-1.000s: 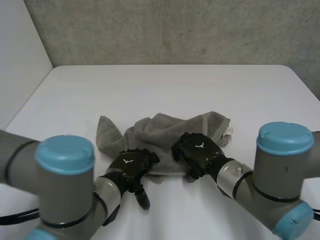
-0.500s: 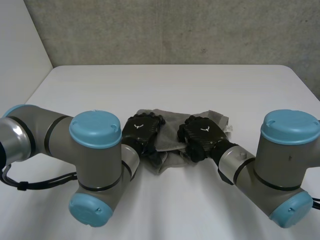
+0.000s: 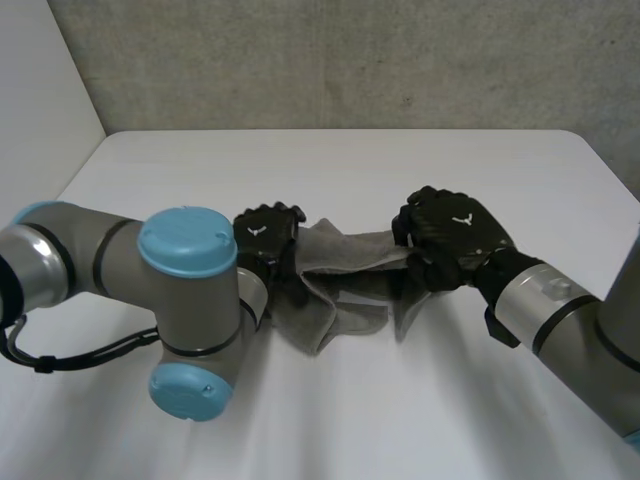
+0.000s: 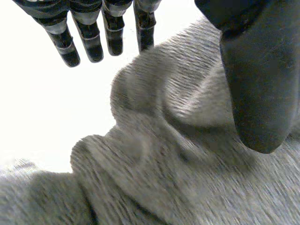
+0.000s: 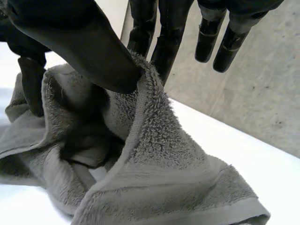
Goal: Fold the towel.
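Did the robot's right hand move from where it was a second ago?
Yes. The right robot hand, pinching the towel, has gone toward the far edge and right side of the table.

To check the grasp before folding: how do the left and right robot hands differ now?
The left robot hand is open at the towel's left end; the right robot hand holds its right end. Most left fingers reach past the towel; the right thumb pinches an edge against its fingers. Only the right one is shut on the towel between them.
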